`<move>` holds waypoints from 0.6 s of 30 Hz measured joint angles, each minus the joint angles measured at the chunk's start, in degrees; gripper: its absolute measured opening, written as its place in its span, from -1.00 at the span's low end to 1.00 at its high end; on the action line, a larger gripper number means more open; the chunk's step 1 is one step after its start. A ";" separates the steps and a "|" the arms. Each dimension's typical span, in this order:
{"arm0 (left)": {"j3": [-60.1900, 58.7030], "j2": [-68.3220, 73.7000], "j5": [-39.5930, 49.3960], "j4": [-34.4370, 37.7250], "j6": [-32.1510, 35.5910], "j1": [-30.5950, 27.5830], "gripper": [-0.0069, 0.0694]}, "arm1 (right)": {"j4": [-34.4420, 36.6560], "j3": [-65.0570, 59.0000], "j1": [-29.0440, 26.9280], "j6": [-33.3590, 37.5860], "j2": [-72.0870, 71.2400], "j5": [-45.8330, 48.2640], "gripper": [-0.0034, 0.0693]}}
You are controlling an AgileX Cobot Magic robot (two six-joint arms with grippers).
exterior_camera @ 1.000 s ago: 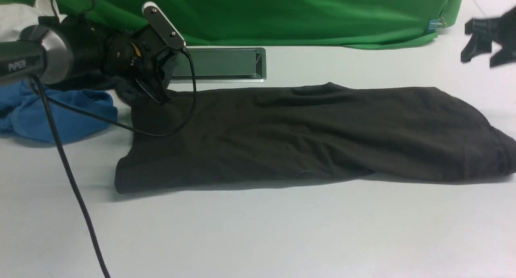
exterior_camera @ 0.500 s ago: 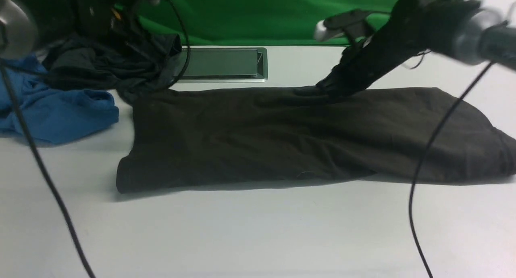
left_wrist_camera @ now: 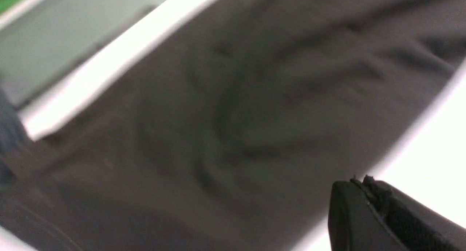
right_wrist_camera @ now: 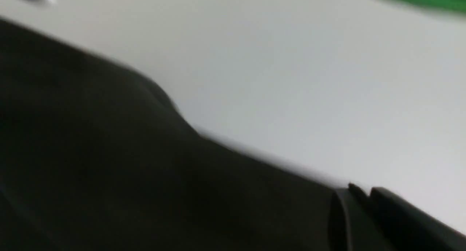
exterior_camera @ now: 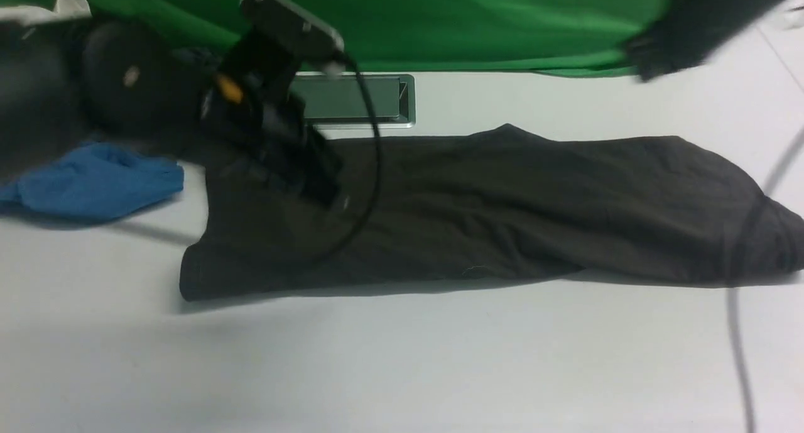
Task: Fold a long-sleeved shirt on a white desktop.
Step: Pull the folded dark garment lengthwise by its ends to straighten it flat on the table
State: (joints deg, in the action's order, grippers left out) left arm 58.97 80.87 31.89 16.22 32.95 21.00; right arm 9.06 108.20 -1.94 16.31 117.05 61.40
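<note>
Left gripper [left_wrist_camera: 364, 185] clenched, empty, above shirt [exterior_camera: 490, 207]; right gripper [right_wrist_camera: 358, 194] nearly clenched, empty. Risk: closed jaws scuff cloth, bunching fold.

1. The long-sleeved shirt [exterior_camera: 490, 207] lies flat across the middle of the white desktop [exterior_camera: 402, 364], running left to right.
2. The cable hatch [exterior_camera: 352, 100] sits just behind the shirt's left part.
3. A crumpled garment [exterior_camera: 94, 181] lies left of the shirt.
4. The cloth backdrop [exterior_camera: 440, 24] hangs behind everything.
</note>
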 joint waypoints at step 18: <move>-13.19 -13.05 -9.03 0.20 0.65 1.13 -0.77 | 2.31 -30.17 -14.26 -6.01 -1.36 -12.06 0.99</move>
State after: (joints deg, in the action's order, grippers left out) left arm 45.78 67.82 22.86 16.42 33.59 22.14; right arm 11.37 78.03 -16.20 10.30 115.69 49.34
